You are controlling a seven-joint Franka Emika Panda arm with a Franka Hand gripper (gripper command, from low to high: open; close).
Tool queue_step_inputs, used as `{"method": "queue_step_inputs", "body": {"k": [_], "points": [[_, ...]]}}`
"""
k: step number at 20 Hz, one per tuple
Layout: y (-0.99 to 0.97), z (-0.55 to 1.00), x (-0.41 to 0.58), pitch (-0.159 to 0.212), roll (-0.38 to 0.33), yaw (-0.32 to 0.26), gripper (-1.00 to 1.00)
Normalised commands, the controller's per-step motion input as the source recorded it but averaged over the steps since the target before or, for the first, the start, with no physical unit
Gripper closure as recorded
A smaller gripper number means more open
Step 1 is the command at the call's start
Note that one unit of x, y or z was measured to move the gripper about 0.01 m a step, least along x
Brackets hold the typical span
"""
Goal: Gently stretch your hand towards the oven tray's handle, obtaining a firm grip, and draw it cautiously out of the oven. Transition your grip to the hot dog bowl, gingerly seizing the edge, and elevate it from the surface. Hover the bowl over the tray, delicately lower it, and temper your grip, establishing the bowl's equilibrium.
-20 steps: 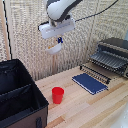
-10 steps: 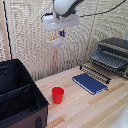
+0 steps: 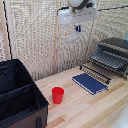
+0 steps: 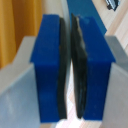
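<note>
My hand [image 3: 77, 29] hangs high over the back of the surface [image 3: 85, 107], well above and apart from everything on it. In the wrist view the gripper [image 4: 70, 70] is shut, its blue fingers [image 4: 49, 65] pressing their dark pads together with nothing between them. The dark oven [image 3: 116, 48] stands at the exterior view's right, its front open. The oven tray [image 3: 106, 60], a grey rack of wire bars, lies at its mouth. The hot dog bowl is out of view.
A red cup [image 3: 58, 94] stands on the planks near a large black fabric bin [image 3: 17, 97] at the exterior view's left. A dark blue flat slab [image 3: 90, 83] lies in front of the oven. A pale woven screen [image 3: 35, 40] backs the table.
The arm has risen and swung toward the exterior view's right, nearer the oven side. The fingers stay closed.
</note>
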Motion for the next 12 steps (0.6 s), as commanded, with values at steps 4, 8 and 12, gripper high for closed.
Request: {"method": "queue_step_inputs", "body": {"k": [4, 8, 12], "points": [[-0.97, 0.00, -0.161, -0.080, 0.000, -0.057, 1.00], [-0.93, 0.00, -0.152, -0.085, 0.000, -0.080, 1.00], [-0.89, 0.00, -0.166, -0.065, 0.000, -0.099, 1.00]]}}
